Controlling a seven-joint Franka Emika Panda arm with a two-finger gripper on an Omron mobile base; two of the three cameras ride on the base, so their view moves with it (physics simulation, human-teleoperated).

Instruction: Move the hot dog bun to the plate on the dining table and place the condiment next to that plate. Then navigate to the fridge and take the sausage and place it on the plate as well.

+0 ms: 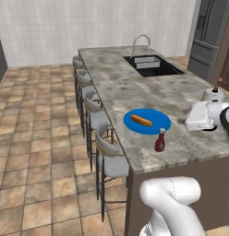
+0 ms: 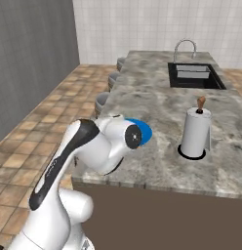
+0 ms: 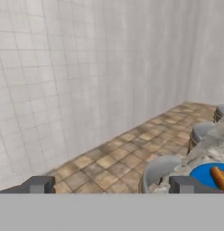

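Observation:
The orange-tan hot dog bun [image 1: 141, 120] lies on the round blue plate [image 1: 155, 125] on the marbled dining table [image 1: 121, 83]. The dark red condiment bottle [image 1: 159, 140] stands upright just in front of the plate, close to its rim. My gripper [image 3: 111, 187] is open, its two dark fingertips [image 3: 36, 184] wide apart with nothing between them. It points level past the table edge toward the tiled wall, with the plate [image 3: 205, 173] and bun [image 3: 219, 177] at the lower right of the hand view. The grey fridge [image 1: 209, 37] stands at the back right, doors shut. The sausage is on the plate.
A white paper towel roll [image 2: 195, 132] stands on the table near my arm. A sink with a curved faucet [image 1: 151, 64] sits at the far end. Several grey stools [image 1: 107, 152] line the table's left side. Tiled floor [image 1: 38, 152] stretches to the left.

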